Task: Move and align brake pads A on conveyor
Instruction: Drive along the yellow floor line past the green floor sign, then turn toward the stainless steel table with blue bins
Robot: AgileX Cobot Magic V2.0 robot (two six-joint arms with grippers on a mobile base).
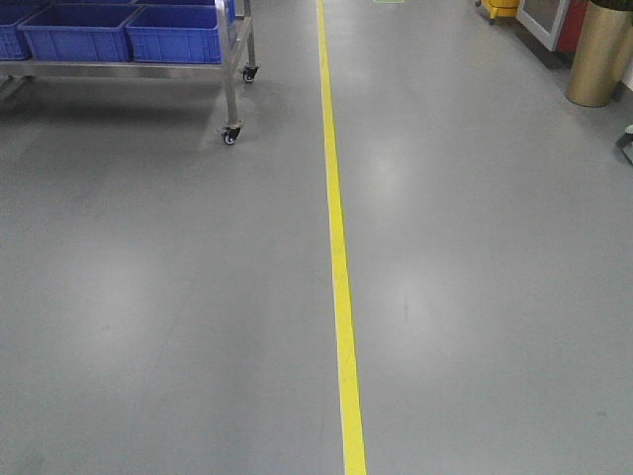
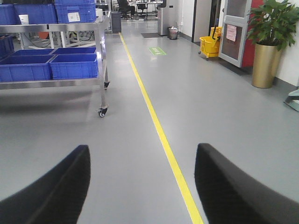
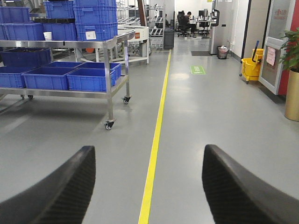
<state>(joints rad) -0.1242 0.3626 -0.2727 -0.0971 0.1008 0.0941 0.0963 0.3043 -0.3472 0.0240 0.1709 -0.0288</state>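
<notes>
Grey floor (image 2: 70,130) with yellow line (image 2: 158,126) ahead of left tool (image 2: 143,156) and right tool (image 3: 149,154), both spread wide.

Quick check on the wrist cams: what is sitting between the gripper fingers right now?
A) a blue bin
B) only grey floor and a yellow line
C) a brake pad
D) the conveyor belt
B: the left gripper and the right gripper are both open and empty, and only grey floor and the yellow line show between their fingers.
</notes>
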